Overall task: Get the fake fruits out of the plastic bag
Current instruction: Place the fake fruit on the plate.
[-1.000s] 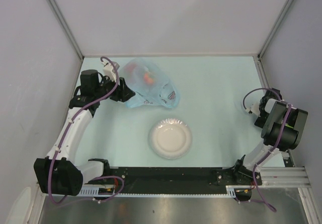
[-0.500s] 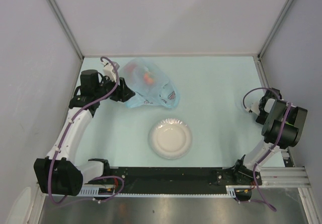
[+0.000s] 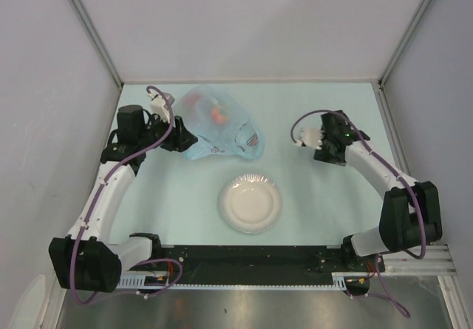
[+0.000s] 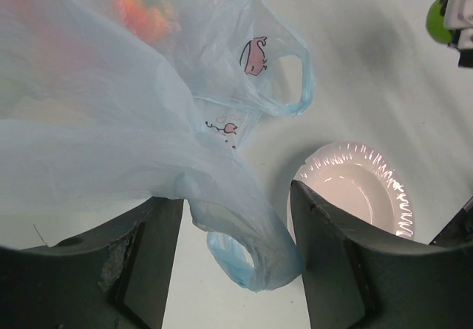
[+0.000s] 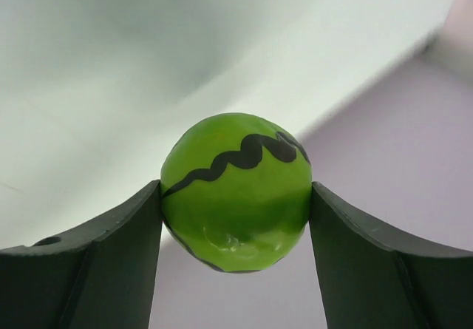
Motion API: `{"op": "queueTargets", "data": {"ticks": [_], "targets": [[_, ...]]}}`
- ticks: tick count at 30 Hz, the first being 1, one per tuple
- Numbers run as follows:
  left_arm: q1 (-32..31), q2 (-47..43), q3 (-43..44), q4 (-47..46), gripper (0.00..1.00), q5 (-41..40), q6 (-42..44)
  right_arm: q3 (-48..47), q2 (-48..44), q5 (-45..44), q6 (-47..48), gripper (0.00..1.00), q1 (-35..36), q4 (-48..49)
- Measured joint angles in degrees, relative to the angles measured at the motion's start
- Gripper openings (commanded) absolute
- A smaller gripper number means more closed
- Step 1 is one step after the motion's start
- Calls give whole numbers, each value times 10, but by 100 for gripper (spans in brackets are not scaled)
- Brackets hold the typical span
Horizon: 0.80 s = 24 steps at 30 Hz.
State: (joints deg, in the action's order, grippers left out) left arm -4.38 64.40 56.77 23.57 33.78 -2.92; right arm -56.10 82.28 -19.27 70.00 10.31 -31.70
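Plainly, one fruit is already out. The right tool (image 3: 301, 139) holds a green ball with a wavy black stripe (image 5: 235, 192), a toy watermelon by its looks, squeezed squarely between its two fingers. In the overhead view it hangs above the pale tabletop (image 3: 325, 100), at about two o'clock from the white paper plate (image 3: 250, 202) and well apart from the bag. It is probably being carried over to that plate, which looks like the natural place to drop it.

The plastic bag (image 3: 214, 122) lies crumpled at about eleven o'clock from the plate, its loop handles trailing toward five o'clock. At least one orange-red fruit (image 4: 137, 7) shows through the thin blue film, with a pinkish blur beside it, so the job is partly done, not finished.

The left tool (image 3: 177, 135) sits at the bag's nine o'clock edge. Its jaws stand fairly wide, and a fold of the film runs between them. The wrist view shows bare tabletop in the gap, so the fold seems loosely straddled, not pinched. Placed there, it likely serves to steady the bag while the other arm works.

Because the film is slippery and clings, the bag may drag along on the next reach unless it is properly pinned.
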Motion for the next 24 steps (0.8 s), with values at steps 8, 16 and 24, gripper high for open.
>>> {"op": "queueTargets", "data": {"ticks": [8,16,24], "targets": [[6,-34,-15,10,66,-11,4,-104,-2,235,-198,56,224,-90],[18,-64,-22,11,66,-21,3,-128,27,419,-319,53,344,-89],[19,-63,-22,-2,67,-21,3,-128,102,464,-375,62,383,-78]]}}
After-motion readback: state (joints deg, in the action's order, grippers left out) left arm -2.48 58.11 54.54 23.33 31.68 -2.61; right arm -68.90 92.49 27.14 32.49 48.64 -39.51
